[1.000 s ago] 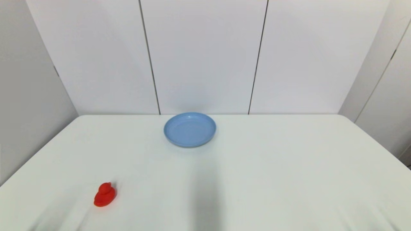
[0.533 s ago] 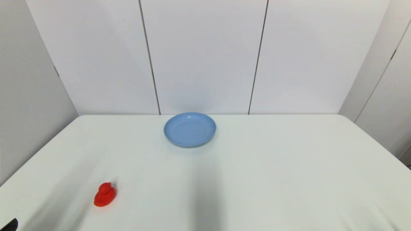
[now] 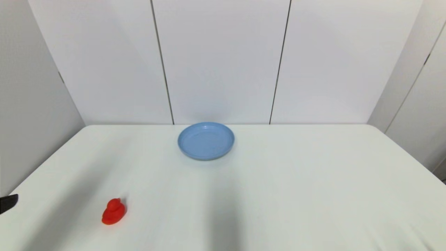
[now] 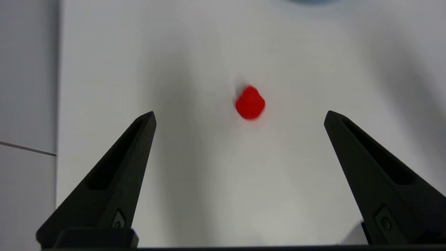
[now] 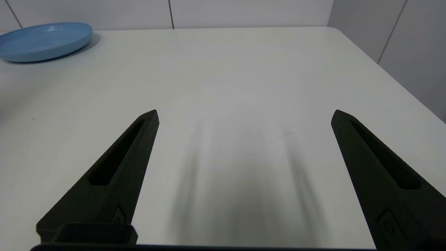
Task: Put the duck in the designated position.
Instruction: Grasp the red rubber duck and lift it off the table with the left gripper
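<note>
— How much room is there around the toy?

— Plenty. The small bright-red toy duck [image 3: 113,211] sits alone on the wide white table [image 3: 296,181], in the near left part of it, set in from the left edge and from the near edge. Bare tabletop lies all round it. The only other thing on the surface is a round, shallow light-blue plate [image 3: 206,140] far back near the wall, about the middle of the table's width, well apart from the duck.

— And the arms?

— From where I stand, only a black tip of the left gripper [image 3: 8,203] shows at the left edge of the table, to the left of the duck and not touching it. Its own camera looks steeply down: the left gripper [image 4: 239,116] hangs above the table with its two long black fingers [image 4: 115,174] spread wide, nothing between them but bare surface, and the duck [image 4: 250,103] lies just beyond the tips, roughly centred on the gap.

— The other one?

— The right gripper [image 5: 244,115] is low over the right side of the table (out of the overhead view entirely), fingers [image 5: 376,167] likewise wide apart and holding nothing, throwing soft shadows on the white top.

— Anything in the plate?

— It holds nothing; its blue inside [image 5: 41,40] shows bare.
</note>
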`<action>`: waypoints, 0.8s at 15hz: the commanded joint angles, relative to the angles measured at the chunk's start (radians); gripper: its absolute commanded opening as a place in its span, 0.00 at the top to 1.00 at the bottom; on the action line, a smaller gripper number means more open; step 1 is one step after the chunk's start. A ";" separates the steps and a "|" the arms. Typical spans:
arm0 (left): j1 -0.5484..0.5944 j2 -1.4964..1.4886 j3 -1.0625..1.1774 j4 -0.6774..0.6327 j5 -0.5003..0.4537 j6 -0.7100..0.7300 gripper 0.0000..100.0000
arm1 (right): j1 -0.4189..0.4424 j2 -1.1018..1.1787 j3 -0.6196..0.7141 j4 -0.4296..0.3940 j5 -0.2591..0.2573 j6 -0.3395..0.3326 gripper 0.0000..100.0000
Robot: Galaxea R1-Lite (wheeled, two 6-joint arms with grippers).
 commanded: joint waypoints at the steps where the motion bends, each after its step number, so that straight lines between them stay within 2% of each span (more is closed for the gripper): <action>1: -0.002 0.264 -0.080 0.136 -0.085 0.115 0.00 | 0.000 0.000 0.009 0.000 0.000 0.000 0.00; 4: -0.003 0.385 -0.078 0.142 -0.134 0.174 0.00 | 0.000 0.000 0.009 0.000 0.000 0.000 0.00; 12: -0.016 0.549 0.055 0.132 -0.127 0.211 0.00 | 0.000 0.000 0.009 0.000 0.001 0.000 0.00</action>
